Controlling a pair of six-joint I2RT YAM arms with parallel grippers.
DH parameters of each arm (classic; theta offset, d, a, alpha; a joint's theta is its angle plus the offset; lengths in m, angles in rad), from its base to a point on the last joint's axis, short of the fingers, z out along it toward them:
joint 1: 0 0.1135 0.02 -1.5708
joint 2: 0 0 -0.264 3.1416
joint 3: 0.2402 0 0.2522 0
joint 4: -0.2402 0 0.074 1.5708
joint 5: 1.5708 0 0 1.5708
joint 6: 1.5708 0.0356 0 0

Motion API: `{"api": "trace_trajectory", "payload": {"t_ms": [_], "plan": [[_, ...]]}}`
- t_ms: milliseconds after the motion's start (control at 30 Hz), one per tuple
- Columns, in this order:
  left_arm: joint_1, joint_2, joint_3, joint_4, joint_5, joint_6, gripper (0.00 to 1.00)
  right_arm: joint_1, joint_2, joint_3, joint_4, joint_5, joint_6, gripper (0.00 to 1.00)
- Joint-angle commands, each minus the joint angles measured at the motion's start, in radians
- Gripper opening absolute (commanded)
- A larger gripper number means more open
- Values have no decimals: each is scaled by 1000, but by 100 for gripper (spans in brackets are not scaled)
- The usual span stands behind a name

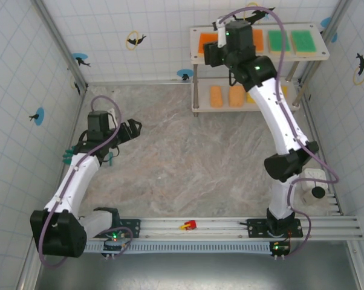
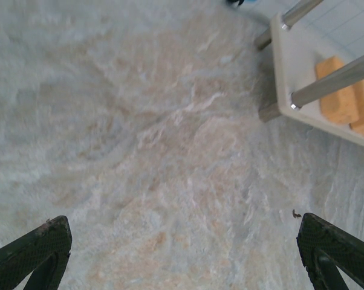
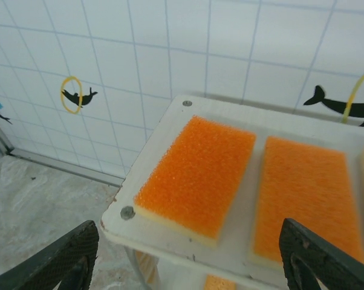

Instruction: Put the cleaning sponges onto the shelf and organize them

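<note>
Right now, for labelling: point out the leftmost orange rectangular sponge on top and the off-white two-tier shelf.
Leftmost orange sponge (image 3: 197, 175): right wrist view, middle of its top face.
Off-white shelf (image 3: 230, 115): right wrist view, bare far edge of the top board.

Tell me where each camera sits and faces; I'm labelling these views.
Top external: above and behind the robot, looking down on the table, the shelf, the left arm and the right arm.
Left wrist: over the table, facing the shelf's lower board; the left gripper, open, frames the bottom.
Right wrist: above the shelf's top board, facing the tiled wall, over two orange sponges; the right gripper is open.
Shared: top and left wrist both show the lower board's pale orange sponges.
</note>
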Motion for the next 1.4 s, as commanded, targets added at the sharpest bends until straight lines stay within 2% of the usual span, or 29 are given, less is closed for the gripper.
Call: {"api": "trace_trajectory", "payload": {"t_ms": [0, 167, 267, 367, 533, 700, 1033, 1367], "plan": [[4, -29, 59, -37, -59, 65, 97, -27, -90, 7, -121, -56, -49, 80], [5, -96, 27, 77, -92, 93, 97, -76, -214, -168, -172, -133, -120, 81], [6, -150, 9, 159, -111, 112, 97, -113, -308, -347, -138, -133, -121, 81], [6, -185, 8, 207, -145, 133, 97, -153, -419, -574, -31, -153, -105, 82], [8, -188, 12, 250, -211, 166, 97, -194, -619, -1026, 271, -173, -60, 84], [8, -180, -23, 333, -225, 221, 97, -216, -729, -1332, 458, -191, -34, 84], [7, -162, -149, 473, -342, 252, 97, -243, -734, -1619, 699, -132, -50, 87], [6, -65, -169, 500, -330, 236, 97, -287, -624, -1696, 854, -95, -106, 91]]}}
